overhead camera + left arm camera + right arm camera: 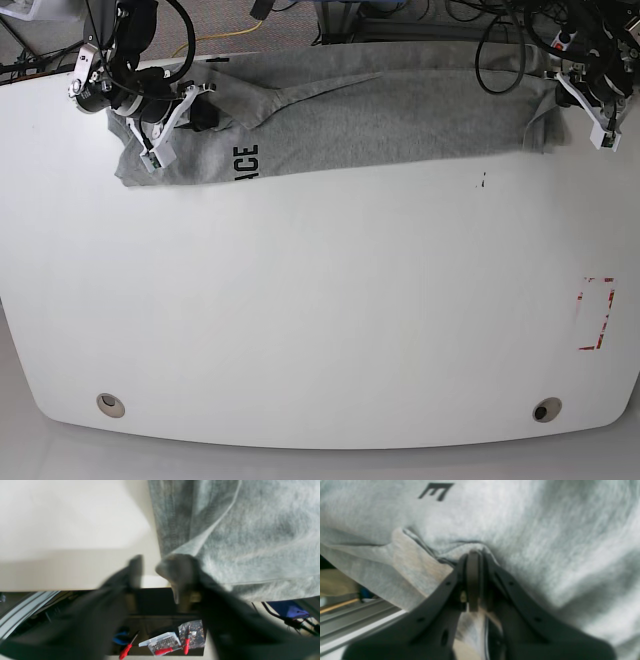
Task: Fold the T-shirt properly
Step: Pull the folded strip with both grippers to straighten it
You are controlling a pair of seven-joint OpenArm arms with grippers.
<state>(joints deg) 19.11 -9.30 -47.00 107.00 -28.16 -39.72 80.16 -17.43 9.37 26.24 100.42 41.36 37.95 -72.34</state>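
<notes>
Jaws of the left gripper [160, 566]: released, parted beside the cloth. Jaws of the right gripper [477, 555]: clenched, grasping T-shirt [340, 125] fabric. T-shirt: grey, black-lettered, long folded strip, along the far edge of the white worktop [330, 300].

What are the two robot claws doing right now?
Left claw: open, at the T-shirt's edge.
Right claw: closed, pinching a fold of the T-shirt.

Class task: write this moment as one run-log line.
left gripper: open at T-shirt corner | right gripper: shut on T-shirt | T-shirt: long strip along table edge
</notes>
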